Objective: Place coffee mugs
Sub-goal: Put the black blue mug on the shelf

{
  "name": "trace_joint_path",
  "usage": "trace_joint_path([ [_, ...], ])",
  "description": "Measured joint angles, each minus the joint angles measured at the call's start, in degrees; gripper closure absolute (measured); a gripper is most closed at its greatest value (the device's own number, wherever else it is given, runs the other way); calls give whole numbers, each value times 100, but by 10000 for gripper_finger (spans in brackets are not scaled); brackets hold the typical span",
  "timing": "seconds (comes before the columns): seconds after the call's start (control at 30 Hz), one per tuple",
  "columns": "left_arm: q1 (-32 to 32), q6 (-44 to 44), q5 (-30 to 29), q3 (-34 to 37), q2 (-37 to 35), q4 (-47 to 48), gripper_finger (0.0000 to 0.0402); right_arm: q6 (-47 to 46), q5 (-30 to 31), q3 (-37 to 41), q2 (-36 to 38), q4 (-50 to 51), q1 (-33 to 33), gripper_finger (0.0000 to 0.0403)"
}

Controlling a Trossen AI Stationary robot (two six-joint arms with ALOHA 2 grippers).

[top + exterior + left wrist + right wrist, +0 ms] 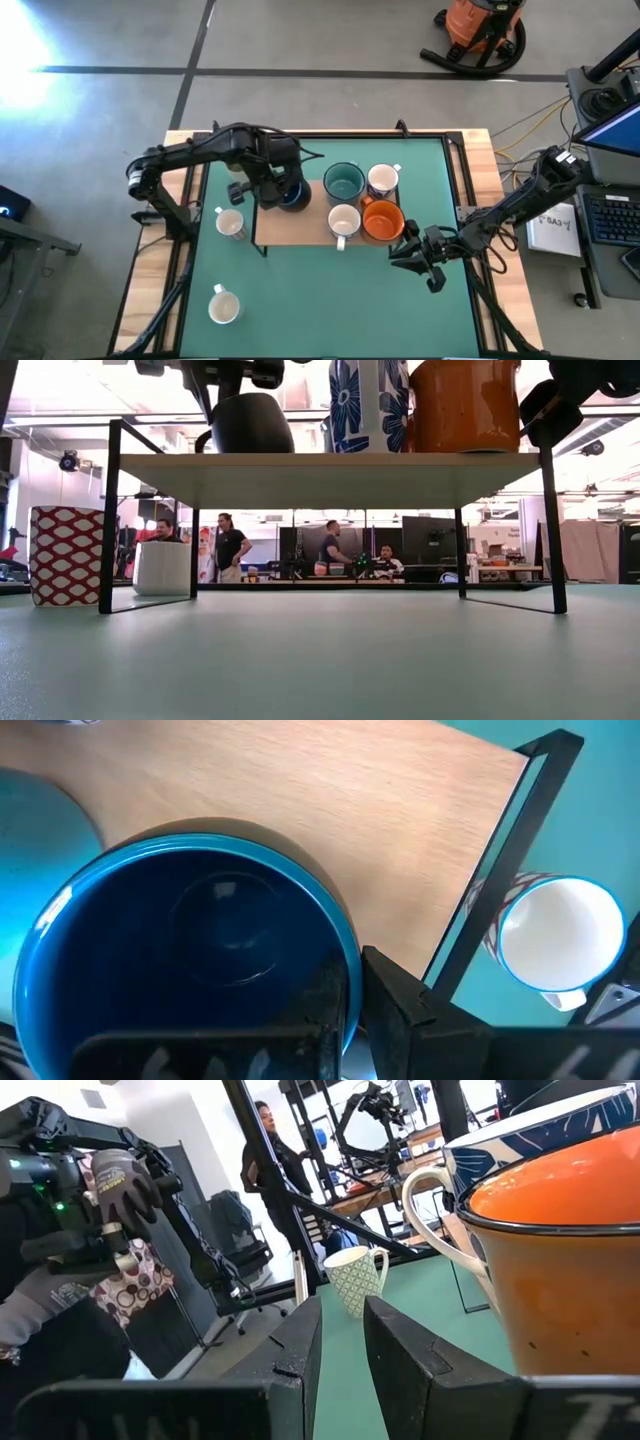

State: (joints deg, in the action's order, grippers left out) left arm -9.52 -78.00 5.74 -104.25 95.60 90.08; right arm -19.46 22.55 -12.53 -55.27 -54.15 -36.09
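A wooden shelf [300, 228] on a black frame stands on the green table. On it are a teal mug [343, 182], a white patterned mug [383, 180], a white mug [343, 222] and an orange mug [381, 220]. My left gripper [275, 190] points down over the shelf's left part, shut on a navy mug [200, 950]. My right gripper [418, 252] stays by the shelf's right end, beside the orange mug [560, 1270]. It is open, with nothing between its fingers. Three pale mugs [230, 222] [222, 305] stand on the table left of the shelf. My left gripper pinches the navy mug's rim [352, 982], one finger inside the mug and one outside. The fingers come from above, pointing down. The mug stays upright, mouth up, over the wooden shelf [400, 830]. In the low view its base [250, 448] is at the shelf top; whether it rests there I cannot tell.
The shelf's thin black legs [110, 520] [552, 530] stand on the table, with open space under the board. Bare green table lies near the front edge. People and desks show in the room beyond the far edge.
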Motion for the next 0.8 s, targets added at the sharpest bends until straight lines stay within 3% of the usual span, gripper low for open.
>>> trace_joint_path([
  [0.5,35,1058,125,-210,25,-24,312,0,0,0,0,33,2,335],
  [0.8,33,1642,97,-559,23,-8,284,-2,0,0,0,35,-1,335],
])
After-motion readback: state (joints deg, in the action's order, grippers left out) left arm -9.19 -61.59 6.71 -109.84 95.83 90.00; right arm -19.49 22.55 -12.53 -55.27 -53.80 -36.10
